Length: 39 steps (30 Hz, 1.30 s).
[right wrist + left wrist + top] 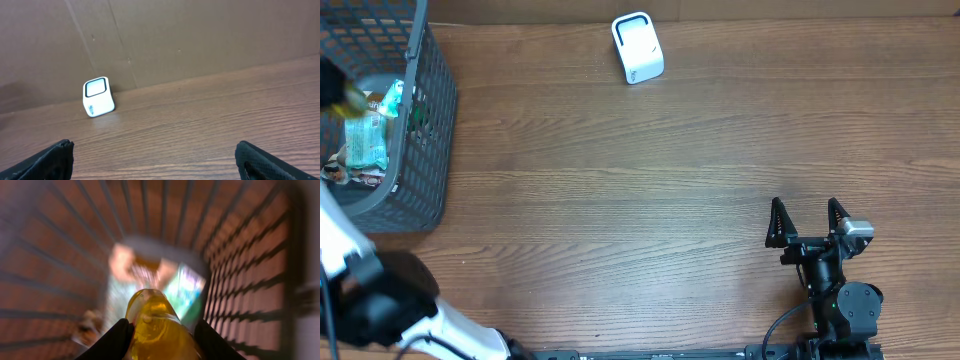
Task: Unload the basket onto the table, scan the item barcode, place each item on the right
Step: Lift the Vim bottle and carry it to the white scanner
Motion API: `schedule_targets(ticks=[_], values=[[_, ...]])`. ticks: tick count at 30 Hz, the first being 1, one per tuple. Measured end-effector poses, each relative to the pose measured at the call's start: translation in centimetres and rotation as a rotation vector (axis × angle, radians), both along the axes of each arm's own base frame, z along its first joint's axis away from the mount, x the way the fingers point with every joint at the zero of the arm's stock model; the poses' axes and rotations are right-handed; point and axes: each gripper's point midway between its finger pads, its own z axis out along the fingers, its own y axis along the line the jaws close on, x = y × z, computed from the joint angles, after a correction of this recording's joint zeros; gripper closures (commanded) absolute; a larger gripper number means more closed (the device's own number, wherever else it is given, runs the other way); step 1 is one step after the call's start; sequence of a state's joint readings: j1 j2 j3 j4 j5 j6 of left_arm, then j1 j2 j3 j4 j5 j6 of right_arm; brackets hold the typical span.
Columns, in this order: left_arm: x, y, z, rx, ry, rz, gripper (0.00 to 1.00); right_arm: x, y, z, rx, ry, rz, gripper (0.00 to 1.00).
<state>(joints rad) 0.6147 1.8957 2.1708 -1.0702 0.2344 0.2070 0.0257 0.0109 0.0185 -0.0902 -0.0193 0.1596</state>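
While the right hand [807, 215] stands wide open above the tabletop [620, 200], the left hand [162, 330] grips a yellow bottle [152, 307] above the grey mesh basket [430, 130], well apart from the white scanner [638, 47].

A mock shop checkout: small white box-shaped barcode scanner [638, 47] and grey plastic mesh basket [430, 130] of packaged goods [367, 140] on brown wood-grain table [620, 200].
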Motion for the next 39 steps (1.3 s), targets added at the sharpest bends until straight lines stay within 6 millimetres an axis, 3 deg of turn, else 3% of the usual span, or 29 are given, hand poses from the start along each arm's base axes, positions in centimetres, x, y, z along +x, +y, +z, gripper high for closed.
schedule_targets(ticks=[3, 5, 7, 10, 18, 29, 39], values=[[-2.0, -1.4, 7.9, 0.066, -0.166, 0.036, 0.69, 0.0, 0.0, 0.0, 0.000, 0.000, 0.000, 0.00], [-3.6, -3.0, 11.9, 0.087, -0.253, 0.048, 0.69, 0.0, 0.0, 0.0, 0.000, -0.001, 0.000, 0.00], [-5.2, -4.9, 14.6, 0.090, -0.314, 0.045, 0.69, 0.0, 0.0, 0.0, 0.000, 0.000, 0.000, 0.00], [-6.4, -8.0, 16.0, 0.060, -0.341, 0.013, 0.69, 0.0, 0.0, 0.0, 0.000, 0.000, 0.000, 0.00], [-6.2, -16.7, 12.2, -0.113, -0.181, -0.136, 0.70, 0.0, 0.0, 0.0, 0.000, 0.000, 0.000, 0.00], [-5.8, -28.8, 8.1, -0.194, -0.019, -0.319, 0.64, 0.0, 0.0, 0.0, 0.000, 0.000, 0.001, 0.00], [-5.1, -38.9, -0.7, -0.168, 0.179, -0.380, 0.62, 0.0, 0.0, 0.0, 0.000, 0.000, 0.001, 0.00]])
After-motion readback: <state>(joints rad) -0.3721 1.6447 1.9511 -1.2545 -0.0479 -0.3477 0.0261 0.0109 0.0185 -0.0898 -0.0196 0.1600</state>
